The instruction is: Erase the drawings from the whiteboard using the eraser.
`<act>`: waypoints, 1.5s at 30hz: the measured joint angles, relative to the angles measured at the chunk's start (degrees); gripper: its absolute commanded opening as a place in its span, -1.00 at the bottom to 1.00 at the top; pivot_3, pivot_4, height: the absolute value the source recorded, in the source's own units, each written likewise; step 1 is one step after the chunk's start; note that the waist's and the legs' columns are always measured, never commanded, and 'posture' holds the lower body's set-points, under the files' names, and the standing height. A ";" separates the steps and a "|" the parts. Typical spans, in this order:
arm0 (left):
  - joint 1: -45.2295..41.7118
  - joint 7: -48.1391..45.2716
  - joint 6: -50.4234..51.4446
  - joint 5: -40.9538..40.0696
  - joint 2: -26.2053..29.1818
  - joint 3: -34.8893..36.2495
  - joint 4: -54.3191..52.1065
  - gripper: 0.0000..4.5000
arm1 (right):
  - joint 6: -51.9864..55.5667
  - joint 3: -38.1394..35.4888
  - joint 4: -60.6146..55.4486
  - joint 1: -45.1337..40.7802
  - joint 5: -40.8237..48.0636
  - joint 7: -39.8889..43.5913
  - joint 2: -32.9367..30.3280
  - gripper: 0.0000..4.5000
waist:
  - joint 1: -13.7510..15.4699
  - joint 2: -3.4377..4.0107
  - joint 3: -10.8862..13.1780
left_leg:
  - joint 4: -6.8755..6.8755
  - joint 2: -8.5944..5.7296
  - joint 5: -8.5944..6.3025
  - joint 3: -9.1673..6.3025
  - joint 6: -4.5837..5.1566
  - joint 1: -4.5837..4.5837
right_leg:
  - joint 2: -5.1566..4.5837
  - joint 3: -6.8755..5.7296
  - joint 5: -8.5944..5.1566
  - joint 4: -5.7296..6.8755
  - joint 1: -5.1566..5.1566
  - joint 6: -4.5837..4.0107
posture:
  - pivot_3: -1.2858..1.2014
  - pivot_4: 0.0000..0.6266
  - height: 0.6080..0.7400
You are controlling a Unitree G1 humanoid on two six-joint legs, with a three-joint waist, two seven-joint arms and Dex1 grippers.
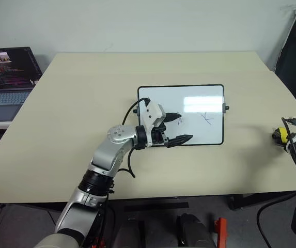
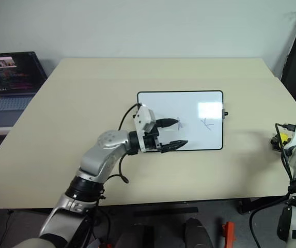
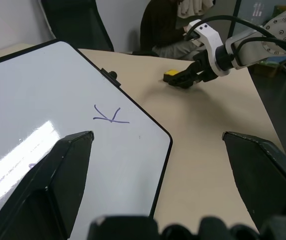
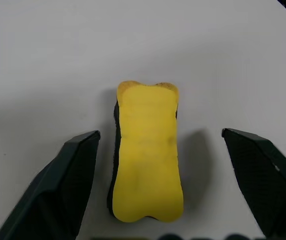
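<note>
Two spread fingers of the right end effector (image 4: 160,187) flank the eraser (image 4: 146,172) without touching it.

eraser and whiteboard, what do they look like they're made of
The eraser: probably foam or soft plastic, matte yellow top over a dark, maybe felt, underside. The whiteboard: smooth glossy white surface, judging by the bright glare on it, in a thin black frame, likely plastic.

Laptop (image 1: 5,82) cut by the frame edge; one drawing (image 1: 180,121) half behind left gripper (image 1: 180,127)
</note>
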 measured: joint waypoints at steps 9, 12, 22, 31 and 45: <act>0.00 0.61 -0.01 0.05 0.16 0.01 0.00 1.00 | -1.44 0.03 -0.23 -0.03 0.06 0.32 0.20 -0.54 | 0.00 0.00 0.00 | 0.00 0.00 0.00 0.00 0.00 0.00 | 0.00 0.00 0.00 0.00 0.00 0.00 | 0.03 -0.52 1.00; 0.02 0.24 -0.05 0.04 1.52 0.08 -0.01 1.00 | -1.71 -0.02 -8.99 2.23 1.68 4.46 -0.05 -0.54 | -0.13 0.04 0.02 | -0.01 0.01 0.00 -0.01 0.00 0.00 | 0.02 0.02 0.00 0.02 -0.04 0.00 | 0.03 -0.52 1.00; 9.41 -7.11 -4.47 -3.37 14.81 12.23 -0.98 1.00 | -0.36 14.41 -51.98 -2.69 13.10 26.50 -2.33 -0.54 | -1.22 0.06 0.12 | -0.01 0.18 -0.01 -0.19 0.00 0.02 | 0.14 -0.16 -0.03 0.05 -0.04 -0.05 | 0.03 -0.52 1.00; 20.76 -7.23 -9.14 -2.80 22.46 21.20 -2.92 1.00 | -24.82 42.88 -29.92 -11.72 -9.68 30.91 12.29 -0.54 | 0.68 -0.06 0.21 | -0.01 0.11 0.00 -0.18 -0.02 -0.15 | -0.05 -0.32 -0.03 0.03 -0.16 -0.09 | 0.03 -0.52 1.00; 25.52 -1.53 -5.04 -3.11 22.40 22.31 -10.57 1.00 | -49.45 47.33 5.07 -23.82 -23.73 29.20 21.93 -0.55 | 0.49 -0.11 0.19 | 0.00 0.16 0.01 -0.26 -0.05 0.29 | 0.01 -0.37 -0.06 0.36 0.10 -0.29 | 0.03 -0.52 1.00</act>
